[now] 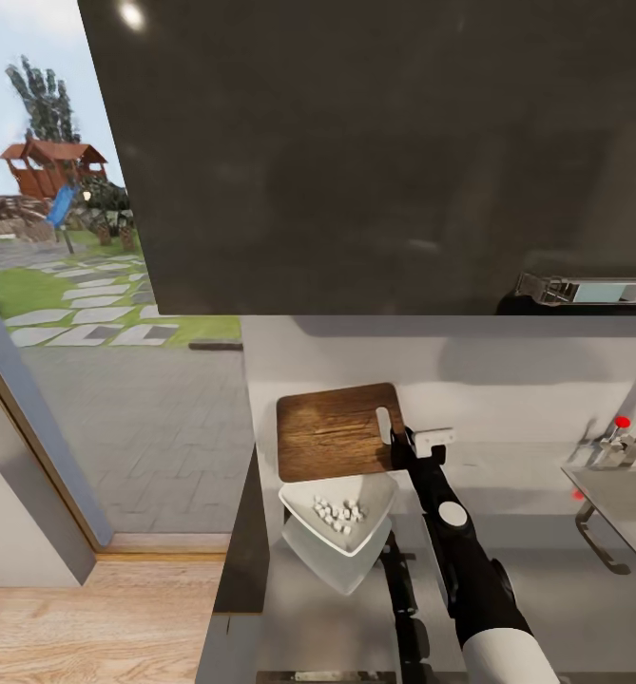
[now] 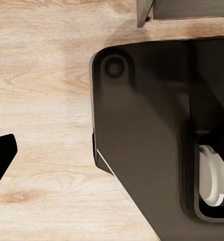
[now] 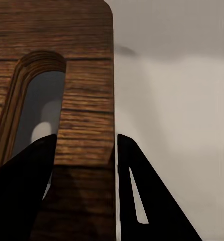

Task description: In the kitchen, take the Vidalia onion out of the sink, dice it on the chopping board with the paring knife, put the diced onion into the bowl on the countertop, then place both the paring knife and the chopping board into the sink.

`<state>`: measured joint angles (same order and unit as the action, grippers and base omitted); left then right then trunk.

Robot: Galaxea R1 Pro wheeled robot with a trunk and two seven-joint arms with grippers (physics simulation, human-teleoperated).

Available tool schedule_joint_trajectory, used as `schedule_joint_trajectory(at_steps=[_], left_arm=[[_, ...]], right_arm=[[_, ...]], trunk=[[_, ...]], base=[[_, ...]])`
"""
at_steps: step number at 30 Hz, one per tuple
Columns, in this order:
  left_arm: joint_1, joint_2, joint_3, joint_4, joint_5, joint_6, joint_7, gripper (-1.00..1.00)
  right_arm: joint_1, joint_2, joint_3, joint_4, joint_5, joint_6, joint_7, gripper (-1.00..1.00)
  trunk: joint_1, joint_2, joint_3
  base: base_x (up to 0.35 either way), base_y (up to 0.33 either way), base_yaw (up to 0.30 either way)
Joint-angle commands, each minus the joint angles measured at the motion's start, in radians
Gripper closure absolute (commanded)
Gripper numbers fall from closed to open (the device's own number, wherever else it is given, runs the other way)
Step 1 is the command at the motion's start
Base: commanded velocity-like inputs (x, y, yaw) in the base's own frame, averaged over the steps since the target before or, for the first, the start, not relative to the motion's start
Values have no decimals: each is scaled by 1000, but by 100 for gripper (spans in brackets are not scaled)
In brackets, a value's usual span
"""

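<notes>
Right now the right gripper (image 3: 84, 150) sits at the chopping board (image 1: 337, 432), its parted fingers straddling the strip between the handle slot and the board's right edge. Just nearer lies the white bowl (image 1: 298, 503) of diced onion (image 1: 339, 513) on the countertop (image 1: 536, 532).

**Wood, gloss and chrome at the worktop**

The chopping board (image 1: 337, 432) is dark, streaky-grained wood with a smooth routed slot. The bowl (image 1: 341, 518) looks glazed white. The countertop (image 1: 546, 560) is glossy grey, mirroring the bowl. The upper cabinet (image 1: 375, 152) is polished dark; its handle (image 1: 588, 290) and the tap (image 1: 617, 442) are chrome. The floor (image 2: 41, 90) is pale matt wood.
</notes>
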<state>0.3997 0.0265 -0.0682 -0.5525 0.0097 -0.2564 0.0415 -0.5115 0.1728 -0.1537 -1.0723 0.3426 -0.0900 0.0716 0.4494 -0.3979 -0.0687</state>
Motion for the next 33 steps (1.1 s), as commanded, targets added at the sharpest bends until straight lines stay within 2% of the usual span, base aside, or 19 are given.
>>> schedule_joint_trajectory(at_steps=[1,5,11,14,19,33], left_arm=[[0,1,-5,-1,1,-1,4,-100],[0,1,-5,7,1,-1,3,-100],[0,1,-5,14,1,-1,4,-100],[0,1,-5,14,1,-1,3,-100],[0,1,-5,14,1,-1,3,-100],[0,0,-5,16,1,-1,4,-100]], right_arm=[[-1,2,-5,-3,9,-3,6,100],[-1,2,-4,-42,9,33,4,100],[-1,2,-1,-201,7,300,32,100],[-1,2,-1,-244,7,376,75,100],[-1,2,-1,-260,7,404,110,100],[-1,2,-1,-262,9,408,114,100]], trunk=[[1,-2,-2],[1,-2,-2],[1,-2,-2],[1,-2,-2],[1,-2,-2],[1,-2,-2]], base=[[-72,0,0],[-196,0,0],[-301,0,0],[-337,0,0],[-342,0,0],[-307,-46,0]])
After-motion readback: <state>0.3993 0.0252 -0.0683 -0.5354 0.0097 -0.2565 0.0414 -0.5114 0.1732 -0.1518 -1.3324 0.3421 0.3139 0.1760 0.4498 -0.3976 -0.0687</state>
